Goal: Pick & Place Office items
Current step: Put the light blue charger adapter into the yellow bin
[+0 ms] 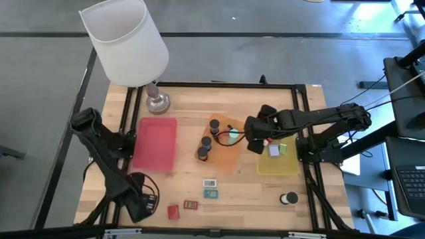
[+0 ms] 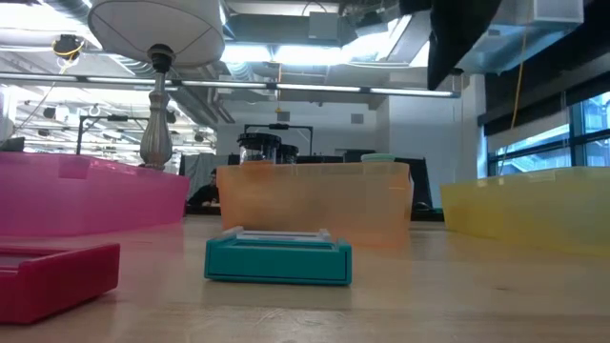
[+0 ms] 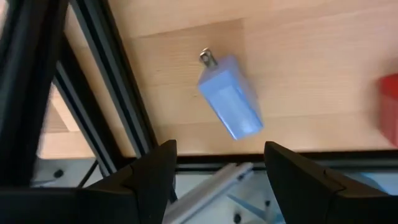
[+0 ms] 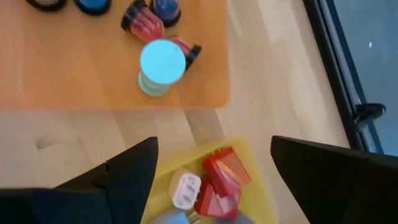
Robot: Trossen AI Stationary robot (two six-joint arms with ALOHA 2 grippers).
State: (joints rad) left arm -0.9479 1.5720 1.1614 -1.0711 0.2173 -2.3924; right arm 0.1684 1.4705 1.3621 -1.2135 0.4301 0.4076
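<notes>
Over the gap between orange tray (image 1: 229, 156) and yellow tray (image 1: 279, 162), right gripper (image 4: 211, 171) hangs spread, holding nothing, likely between sorting drops. Left gripper (image 3: 217, 165) moves spread at the near-left corner, empty.

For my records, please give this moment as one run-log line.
left pincer: open, empty, near table edge | right pincer: open, empty, above yellow tray | teal roll: in orange tray

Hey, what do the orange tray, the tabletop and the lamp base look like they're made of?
The orange tray looks like translucent plastic: in the low view the things behind it show dimly through its wall. The tabletop looks like light wood with a matte finish, showing plank seams and grain. The lamp base looks like polished metal, silvery with bright highlights, though plated plastic can't be ruled out.
</notes>
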